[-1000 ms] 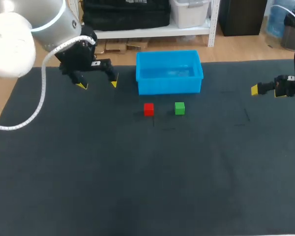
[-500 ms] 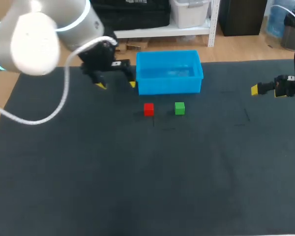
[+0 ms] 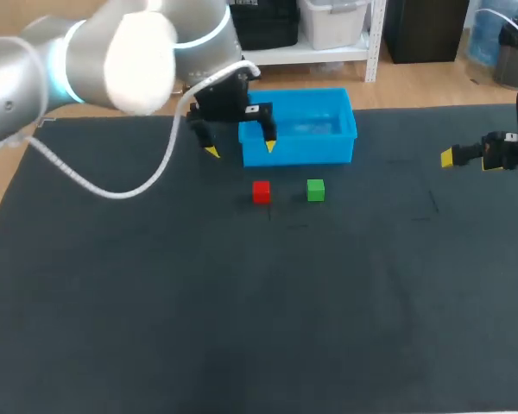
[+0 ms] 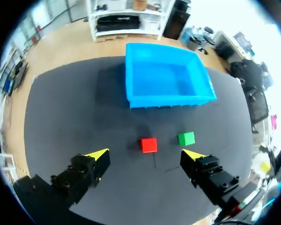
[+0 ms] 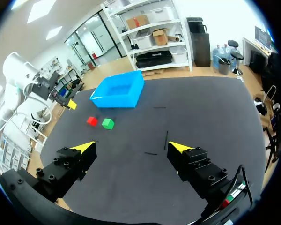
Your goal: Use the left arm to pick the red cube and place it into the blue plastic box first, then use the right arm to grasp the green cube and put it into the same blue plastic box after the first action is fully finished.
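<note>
The red cube (image 3: pixel 261 191) and the green cube (image 3: pixel 316 190) sit side by side on the dark table, just in front of the blue plastic box (image 3: pixel 297 126). My left gripper (image 3: pixel 240 150) hangs open in the air beside the box's front left corner, behind the red cube. In the left wrist view the red cube (image 4: pixel 148 145) lies between and just ahead of the open left gripper (image 4: pixel 145 153), the green cube (image 4: pixel 186 138) near one tip, the box (image 4: pixel 166 80) beyond. My right gripper (image 3: pixel 468 158) stands open at the far right; its wrist view shows the right gripper (image 5: pixel 130 146) open with both cubes (image 5: pixel 92 121) (image 5: pixel 107 123) far ahead.
The blue box looks empty inside. The dark table mat (image 3: pixel 242 310) stretches wide in front of the cubes, with a few faint marks to the right of them. The left arm's white cable (image 3: pixel 112 191) loops down over the table's left part.
My left arm has swung to the right, carrying its open gripper from the table's back left to beside the box's front left corner. The right arm and both cubes have kept still.
</note>
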Controlling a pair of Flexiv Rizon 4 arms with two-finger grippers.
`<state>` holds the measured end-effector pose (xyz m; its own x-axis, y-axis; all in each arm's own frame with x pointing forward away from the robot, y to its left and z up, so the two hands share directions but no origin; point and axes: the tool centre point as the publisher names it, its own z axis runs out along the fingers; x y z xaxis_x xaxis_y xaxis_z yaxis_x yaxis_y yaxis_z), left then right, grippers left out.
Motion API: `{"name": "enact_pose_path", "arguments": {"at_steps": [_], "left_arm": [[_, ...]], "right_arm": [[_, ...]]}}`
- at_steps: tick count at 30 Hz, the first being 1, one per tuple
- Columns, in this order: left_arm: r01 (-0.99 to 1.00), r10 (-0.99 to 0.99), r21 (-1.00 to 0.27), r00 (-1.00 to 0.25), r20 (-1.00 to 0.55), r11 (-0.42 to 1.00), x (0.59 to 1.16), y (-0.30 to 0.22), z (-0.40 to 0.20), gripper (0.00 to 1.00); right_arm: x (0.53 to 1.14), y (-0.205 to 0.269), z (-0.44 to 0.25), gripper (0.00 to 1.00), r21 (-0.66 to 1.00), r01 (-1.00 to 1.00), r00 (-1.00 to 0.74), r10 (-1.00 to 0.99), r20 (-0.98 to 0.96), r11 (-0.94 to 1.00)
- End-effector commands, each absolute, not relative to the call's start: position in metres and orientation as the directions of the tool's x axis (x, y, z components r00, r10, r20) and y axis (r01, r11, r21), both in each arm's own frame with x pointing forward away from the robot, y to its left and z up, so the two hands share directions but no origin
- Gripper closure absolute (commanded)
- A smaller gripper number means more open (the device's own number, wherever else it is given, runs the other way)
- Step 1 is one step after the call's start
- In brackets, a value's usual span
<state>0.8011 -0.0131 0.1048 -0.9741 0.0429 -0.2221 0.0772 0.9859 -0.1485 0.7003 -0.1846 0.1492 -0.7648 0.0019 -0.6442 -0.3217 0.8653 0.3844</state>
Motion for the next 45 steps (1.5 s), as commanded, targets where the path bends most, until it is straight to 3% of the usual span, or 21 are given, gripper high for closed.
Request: {"name": "enact_pose_path", "arguments": {"at_steps": [1, 45], "left_arm": [[0.055, 0.038, -0.088, -0.982, -0.186, 0.995, 0.809, -0.022, 0.108, 0.0], [0.077, 0.057, -0.076, -0.969, -0.241, 0.994, 0.807, -0.037, 0.029, 0.0]], "right_arm": [[0.7, -0.185, 0.149, 0.0, 0.384, -0.322, -0.765, 0.001, -0.644, 0.866], [0.7, -0.185, 0.149, 0.0, 0.384, -0.322, -0.765, 0.001, -0.644, 0.866]]}}
